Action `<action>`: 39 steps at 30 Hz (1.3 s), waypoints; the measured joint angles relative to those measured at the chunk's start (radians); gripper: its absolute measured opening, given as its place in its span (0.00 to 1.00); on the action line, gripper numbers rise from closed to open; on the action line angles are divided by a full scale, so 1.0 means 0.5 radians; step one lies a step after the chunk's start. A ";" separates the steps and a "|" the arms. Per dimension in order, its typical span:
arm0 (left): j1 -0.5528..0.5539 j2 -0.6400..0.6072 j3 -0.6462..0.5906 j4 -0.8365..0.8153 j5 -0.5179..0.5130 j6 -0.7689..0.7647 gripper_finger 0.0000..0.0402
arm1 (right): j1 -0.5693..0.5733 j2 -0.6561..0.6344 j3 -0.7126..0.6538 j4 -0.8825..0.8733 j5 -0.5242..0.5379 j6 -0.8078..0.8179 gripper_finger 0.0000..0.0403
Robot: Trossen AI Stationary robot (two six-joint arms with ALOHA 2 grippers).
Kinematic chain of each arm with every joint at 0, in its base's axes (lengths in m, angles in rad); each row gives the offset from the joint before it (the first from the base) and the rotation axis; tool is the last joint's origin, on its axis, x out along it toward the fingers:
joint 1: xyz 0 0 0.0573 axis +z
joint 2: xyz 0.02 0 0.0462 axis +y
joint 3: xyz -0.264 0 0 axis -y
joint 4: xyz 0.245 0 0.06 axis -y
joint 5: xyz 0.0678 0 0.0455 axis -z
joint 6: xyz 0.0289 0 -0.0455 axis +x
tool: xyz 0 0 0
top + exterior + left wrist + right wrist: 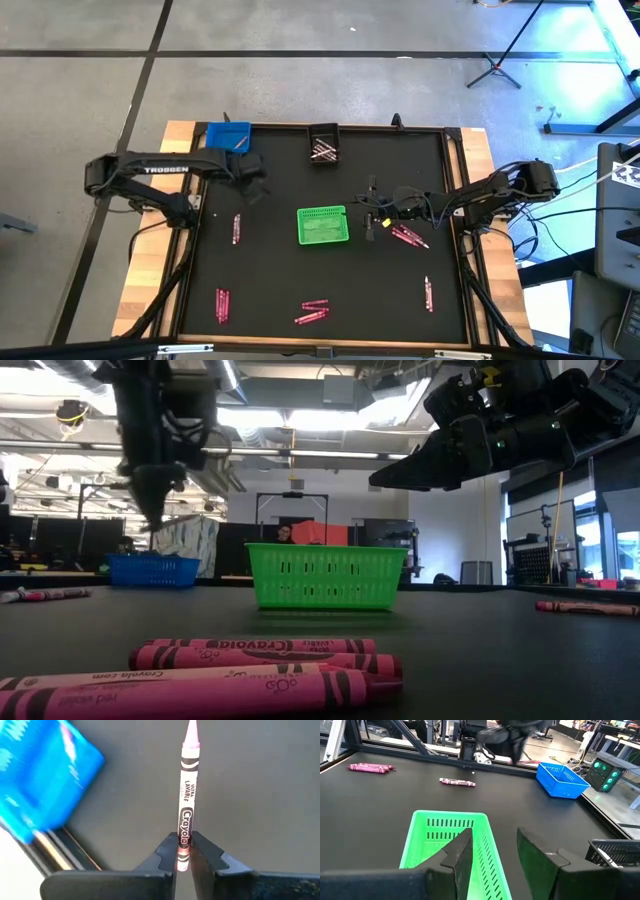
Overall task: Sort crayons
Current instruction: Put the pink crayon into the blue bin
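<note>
Pinching a pink crayon (185, 795), left end effector (183, 851) leaves its base showing; right end effector (492, 851) gapes empty.

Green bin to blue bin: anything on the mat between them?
Bare mat between the green bin and blue bin in the high view; the left pincer hangs above it.

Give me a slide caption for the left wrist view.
Left end effector shut on a pink crayon, blue bin alongside.

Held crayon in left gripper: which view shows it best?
Left wrist view: the crayon fills the frame, clamped at its base by the left gripper. High view shows only the gripper near the blue bin. Low and right wrist views don't resolve it.
</note>
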 joint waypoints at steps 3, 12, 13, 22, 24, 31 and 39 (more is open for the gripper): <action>0.141 0.000 0.050 0.078 -0.119 0.206 0.07 | -0.001 0.000 0.000 0.000 0.000 0.000 0.37; 0.673 0.000 -0.042 0.592 -0.153 0.726 0.07 | -0.001 0.000 0.000 -0.001 -0.145 0.000 0.37; 0.726 0.000 -0.059 0.649 -0.150 0.763 0.07 | -0.001 0.000 0.000 -0.001 -0.175 -0.002 0.37; 1.143 0.020 -0.269 1.117 -0.120 0.945 0.07 | -0.001 0.000 0.000 -0.001 -0.160 -0.004 0.37; 1.210 0.020 -0.304 1.159 -0.121 0.946 0.07 | -0.001 0.000 0.000 -0.001 -0.160 -0.004 0.37; 1.320 0.020 -0.348 1.164 -0.087 1.055 0.07 | -0.001 0.000 0.000 -0.002 -0.159 -0.005 0.37; 1.321 0.020 -0.348 1.155 -0.045 1.056 0.14 | -0.001 0.000 0.000 -0.002 -0.158 -0.005 0.37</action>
